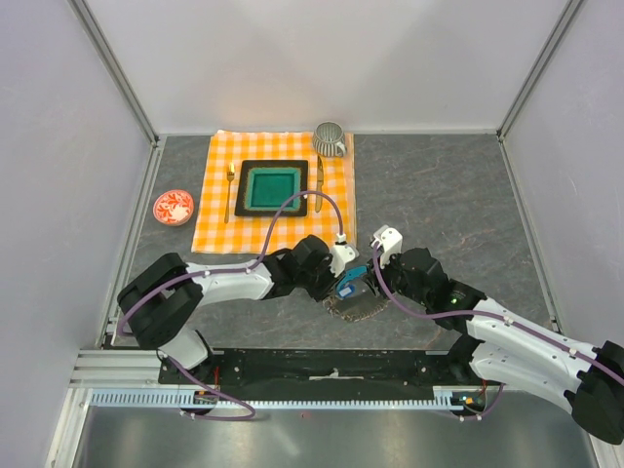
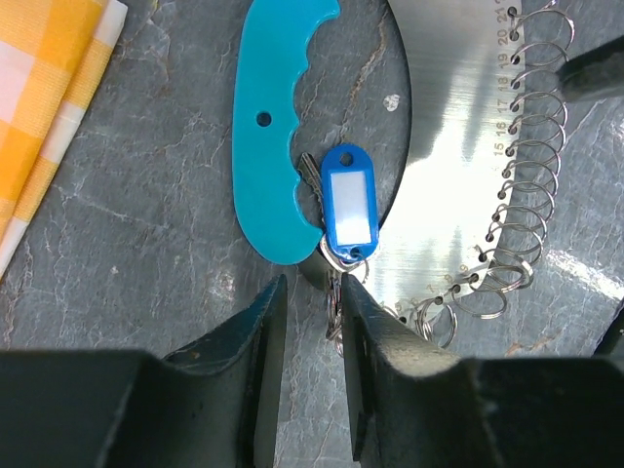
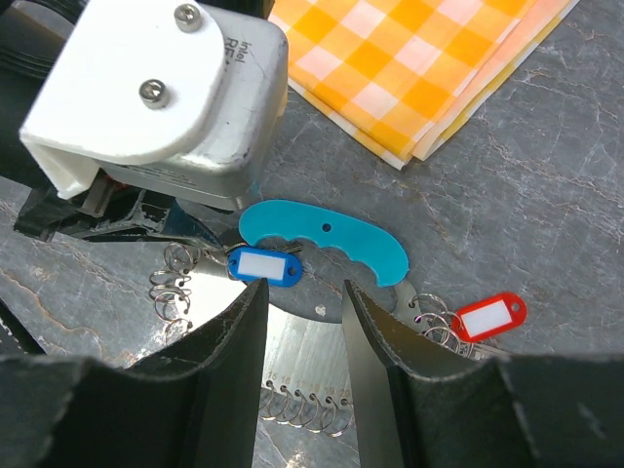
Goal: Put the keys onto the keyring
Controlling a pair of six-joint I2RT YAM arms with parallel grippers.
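The keyring (image 2: pixel 448 146) is a shiny curved metal plate with a row of numbered split rings (image 2: pixel 531 156) and a teal handle (image 2: pixel 268 146). It lies on the dark table (image 1: pixel 359 307). A key with a blue tag (image 2: pixel 348 200) lies beside the handle. Its small ring sits between the fingers of my left gripper (image 2: pixel 312 292), against the right finger (image 2: pixel 375 361), with a gap to the other finger. My right gripper (image 3: pixel 297 341) stands open over the plate (image 3: pixel 302 361), fingertips well above its surface. A red-tagged key (image 3: pixel 490 317) hangs on rings at the plate's right end.
An orange checked cloth (image 1: pixel 273 195) lies behind, carrying a green square plate (image 1: pixel 273 188), a gold fork (image 1: pixel 230 190), a knife (image 1: pixel 319 185) and a grey cup (image 1: pixel 330 138). A small red dish (image 1: pixel 174 207) sits left of it. The two wrists nearly touch above the keyring.
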